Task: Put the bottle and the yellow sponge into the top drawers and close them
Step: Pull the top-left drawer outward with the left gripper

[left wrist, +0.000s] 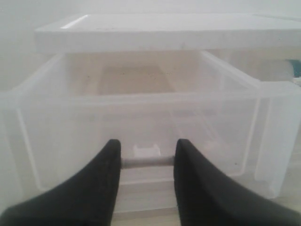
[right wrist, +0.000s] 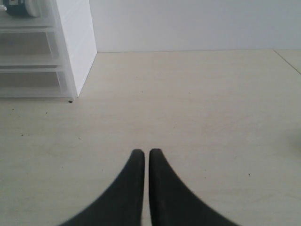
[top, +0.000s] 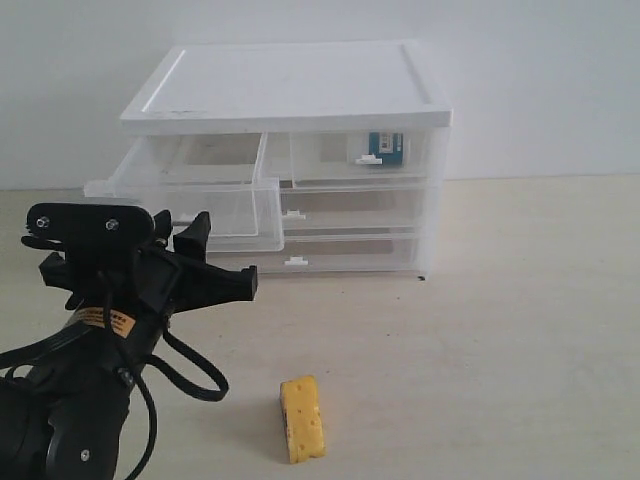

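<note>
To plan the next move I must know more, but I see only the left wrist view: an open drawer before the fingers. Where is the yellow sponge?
Observer: The yellow sponge lies on the table in front of the cabinet, well apart from it.
Operator: And the bottle?
Observer: The bottle is inside the top right drawer, which is pushed in.
Operator: What about the right gripper?
Observer: The right gripper is shut on nothing, over the table beside the cabinet.
</note>
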Action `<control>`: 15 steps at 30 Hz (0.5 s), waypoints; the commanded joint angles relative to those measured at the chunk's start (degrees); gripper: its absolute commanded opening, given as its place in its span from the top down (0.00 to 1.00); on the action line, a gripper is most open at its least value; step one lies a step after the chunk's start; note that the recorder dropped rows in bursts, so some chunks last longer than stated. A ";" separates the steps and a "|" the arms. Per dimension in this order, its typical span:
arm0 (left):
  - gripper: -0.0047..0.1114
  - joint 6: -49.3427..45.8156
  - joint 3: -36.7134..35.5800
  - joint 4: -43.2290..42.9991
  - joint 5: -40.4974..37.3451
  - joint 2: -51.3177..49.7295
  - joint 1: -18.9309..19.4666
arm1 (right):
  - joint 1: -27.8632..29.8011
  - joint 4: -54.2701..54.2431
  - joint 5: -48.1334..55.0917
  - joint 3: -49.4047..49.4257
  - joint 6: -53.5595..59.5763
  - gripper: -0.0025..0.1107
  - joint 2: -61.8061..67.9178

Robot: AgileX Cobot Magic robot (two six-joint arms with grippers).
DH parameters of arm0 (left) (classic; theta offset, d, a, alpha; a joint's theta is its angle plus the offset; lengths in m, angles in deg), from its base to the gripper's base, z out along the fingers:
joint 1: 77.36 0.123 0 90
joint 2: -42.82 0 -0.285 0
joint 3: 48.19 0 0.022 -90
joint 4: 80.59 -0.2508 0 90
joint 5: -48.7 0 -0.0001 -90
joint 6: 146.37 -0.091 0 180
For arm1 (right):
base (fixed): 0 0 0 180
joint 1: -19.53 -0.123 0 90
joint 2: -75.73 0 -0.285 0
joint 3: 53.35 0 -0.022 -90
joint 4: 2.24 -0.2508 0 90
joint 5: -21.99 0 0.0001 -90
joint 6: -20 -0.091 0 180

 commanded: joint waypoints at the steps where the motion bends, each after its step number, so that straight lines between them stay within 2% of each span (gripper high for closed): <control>1: 0.72 -0.43 -0.29 -3.97 0.95 0.69 -0.65 | 0.16 -0.11 -0.65 0.21 0.30 0.97 -0.35; 4: 0.61 -0.43 -0.29 -4.53 0.95 0.69 -0.65 | 0.16 -0.11 -0.49 0.21 0.00 0.97 -0.35; 8: 0.51 -0.43 -0.29 -4.53 0.58 0.69 -0.65 | 0.16 -0.11 -0.49 0.21 0.00 0.97 -0.35; 12: 0.39 -0.43 -0.29 -4.12 -2.97 0.69 -0.65 | 0.16 -0.11 -0.49 0.21 0.00 0.97 -0.35; 15: 0.34 -0.43 -0.29 -1.91 -7.59 0.85 -0.65 | 0.16 -0.11 -0.49 0.21 0.00 0.97 -0.35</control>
